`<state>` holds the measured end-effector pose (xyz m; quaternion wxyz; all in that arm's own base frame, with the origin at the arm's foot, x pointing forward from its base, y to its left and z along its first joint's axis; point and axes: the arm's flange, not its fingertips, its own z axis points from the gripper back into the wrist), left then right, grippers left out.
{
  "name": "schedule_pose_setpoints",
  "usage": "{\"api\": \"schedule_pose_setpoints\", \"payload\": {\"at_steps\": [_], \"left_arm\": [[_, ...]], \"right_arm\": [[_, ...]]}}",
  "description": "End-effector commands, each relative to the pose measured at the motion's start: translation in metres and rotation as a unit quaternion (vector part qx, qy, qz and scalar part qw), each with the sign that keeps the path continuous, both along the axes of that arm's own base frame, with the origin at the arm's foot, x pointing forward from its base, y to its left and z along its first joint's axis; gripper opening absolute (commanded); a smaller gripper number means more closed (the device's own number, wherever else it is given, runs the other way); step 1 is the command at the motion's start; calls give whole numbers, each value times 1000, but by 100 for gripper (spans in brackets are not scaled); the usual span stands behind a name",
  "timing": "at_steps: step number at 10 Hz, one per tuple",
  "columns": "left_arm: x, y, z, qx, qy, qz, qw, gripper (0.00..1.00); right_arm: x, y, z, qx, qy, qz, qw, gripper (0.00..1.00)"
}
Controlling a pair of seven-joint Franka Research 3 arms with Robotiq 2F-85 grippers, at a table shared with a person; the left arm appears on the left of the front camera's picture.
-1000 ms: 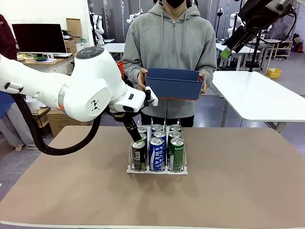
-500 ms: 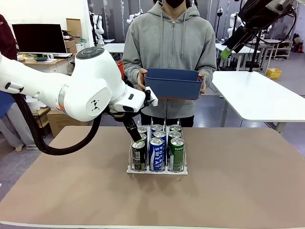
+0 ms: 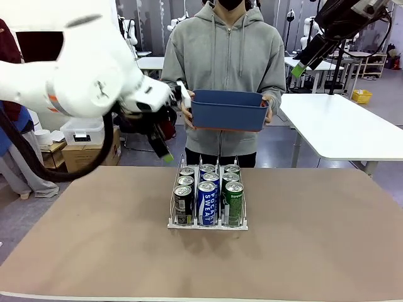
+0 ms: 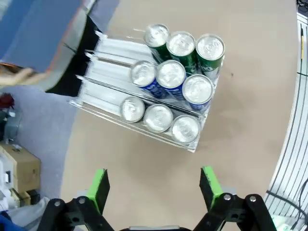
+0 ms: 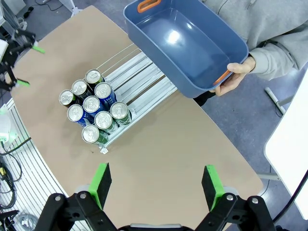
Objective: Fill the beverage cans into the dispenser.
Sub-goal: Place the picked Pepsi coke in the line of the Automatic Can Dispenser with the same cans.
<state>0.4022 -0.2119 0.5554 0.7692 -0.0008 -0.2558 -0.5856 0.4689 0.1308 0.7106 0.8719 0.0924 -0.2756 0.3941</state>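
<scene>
The dispenser (image 3: 207,224), a white wire rack, stands mid-table with several beverage cans (image 3: 206,202) in its three lanes: dark ones on the left, blue-and-white in the middle, green on the right. From above, the cans (image 4: 171,74) crowd the front end of the dispenser (image 4: 103,94), and its rear rails are bare. My left gripper (image 3: 165,156) hangs open above and left of the rack, nothing between its fingers (image 4: 99,186). My right gripper (image 3: 297,68) is raised high at the far right, open and holding nothing, looking down on the cans (image 5: 93,113) and dispenser (image 5: 139,77).
A person across the table holds an empty blue bin (image 3: 229,111) in both hands above the rack's far end; the bin (image 5: 187,41) overhangs the rails. A white table (image 3: 343,129) stands at the right. Bare brown tabletop (image 3: 315,245) surrounds the rack.
My left arm has lifted up and back to the left, away from the rear of the rack's left lane. The cans, bin and right arm have not moved.
</scene>
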Motion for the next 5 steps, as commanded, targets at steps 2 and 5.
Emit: {"api": "schedule_pose_setpoints", "payload": {"at_steps": [2,5], "left_arm": [[0,37,43,-18,-22,-7,1000,100],[4,68,97,-59,-6,-5,998,100]], "right_arm": [[-2,-2,-1,0,0,0,1000,100],[-2,-2,-1,0,0,0,1000,100]]}}
